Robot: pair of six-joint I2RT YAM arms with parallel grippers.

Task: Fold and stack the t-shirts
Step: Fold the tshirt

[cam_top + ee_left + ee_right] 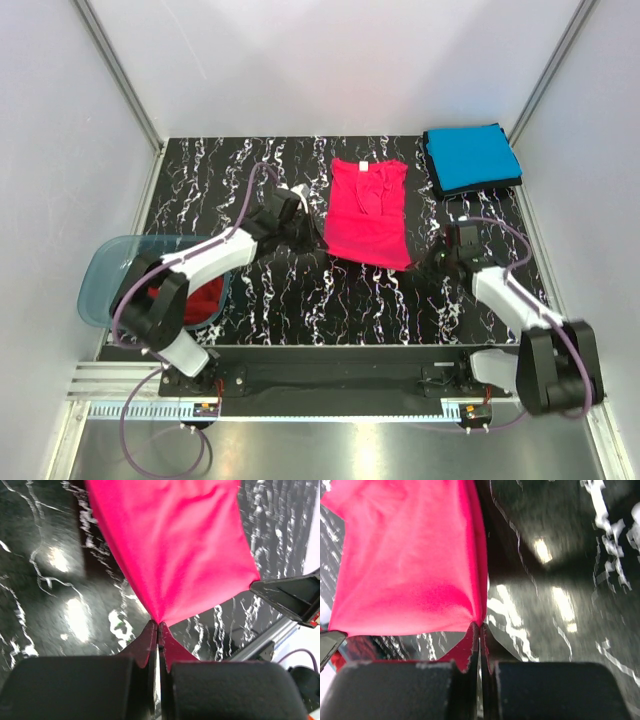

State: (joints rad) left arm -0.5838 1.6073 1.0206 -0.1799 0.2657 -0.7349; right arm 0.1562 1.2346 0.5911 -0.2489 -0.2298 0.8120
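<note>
The bright pink-red t-shirt (366,212) lies partly folded in the middle of the table, collar towards the back. My left gripper (316,233) is shut on its near left corner; in the left wrist view (158,624) the cloth (170,545) stretches away from the fingertips. My right gripper (425,258) is shut on the near right corner; in the right wrist view (480,625) the cloth (405,565) fans out to the left. The bright blue t-shirt (470,157) lies folded on the dark t-shirt (482,188) at the back right. The darker red t-shirt (203,300) sits in the tub.
The translucent blue-grey tub (103,272) stands at the left edge, partly under my left arm. White walls enclose the black marbled table (300,290). A metal rail (330,408) runs along the near edge.
</note>
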